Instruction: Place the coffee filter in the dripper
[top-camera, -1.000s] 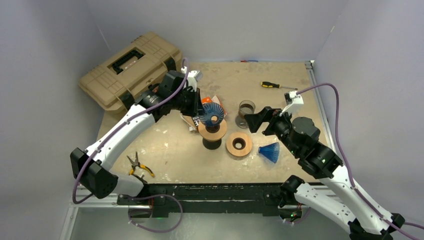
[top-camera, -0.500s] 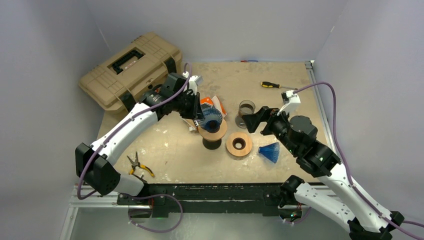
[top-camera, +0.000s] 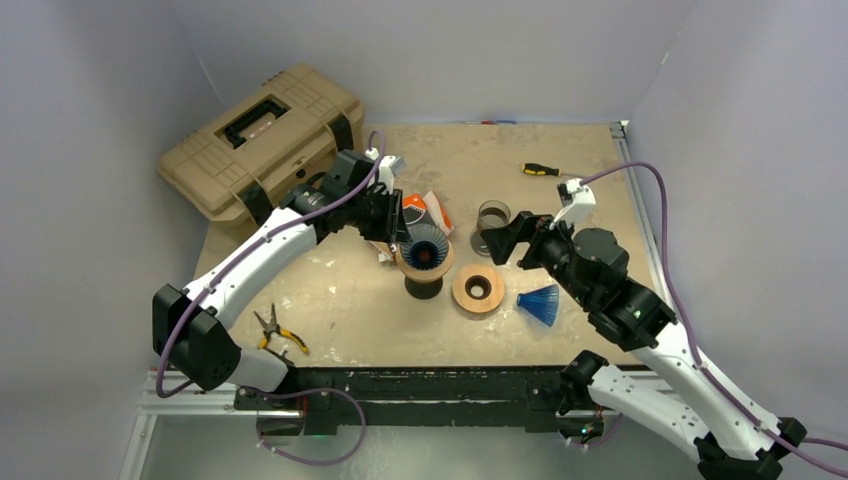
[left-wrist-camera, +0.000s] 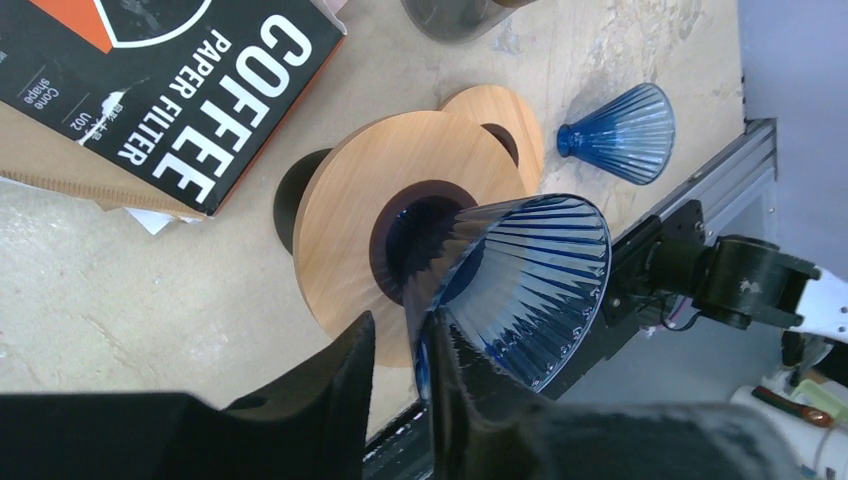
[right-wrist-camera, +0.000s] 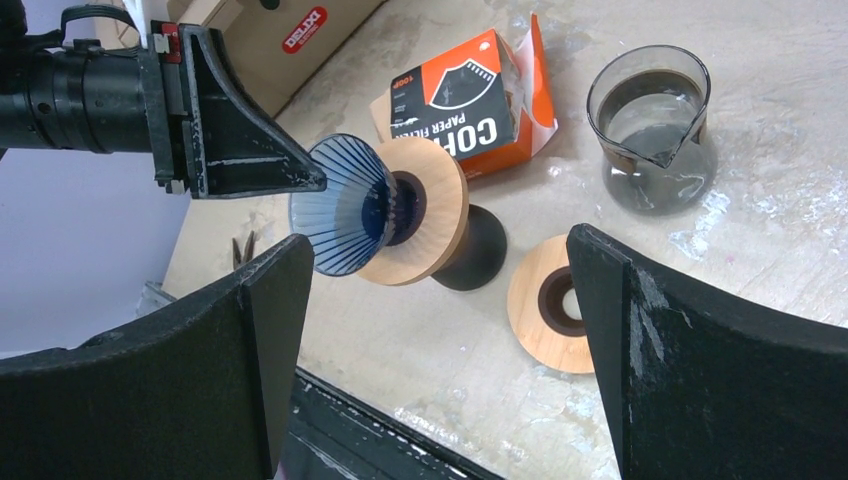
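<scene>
Opening around the rim of the blue filter cone (left-wrist-camera: 530, 280), the left gripper (left-wrist-camera: 400, 338) leaves it with its tip inside the wooden ring (left-wrist-camera: 345, 235) atop the black stand (right-wrist-camera: 480, 255). The right gripper (right-wrist-camera: 440, 300) hangs spread wide near the glass jug (right-wrist-camera: 655, 130).

Table (top-camera: 340, 290), toolbox (top-camera: 262, 135), screwdriver (top-camera: 545, 170), pliers (top-camera: 277, 332), carafe (top-camera: 492, 222), filter box (top-camera: 425, 207), wooden ring (top-camera: 478, 288), blue cone (top-camera: 541, 303)

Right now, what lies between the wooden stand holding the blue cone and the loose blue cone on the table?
A flat wooden ring with a centre hole lies there, seen in the top view.
</scene>
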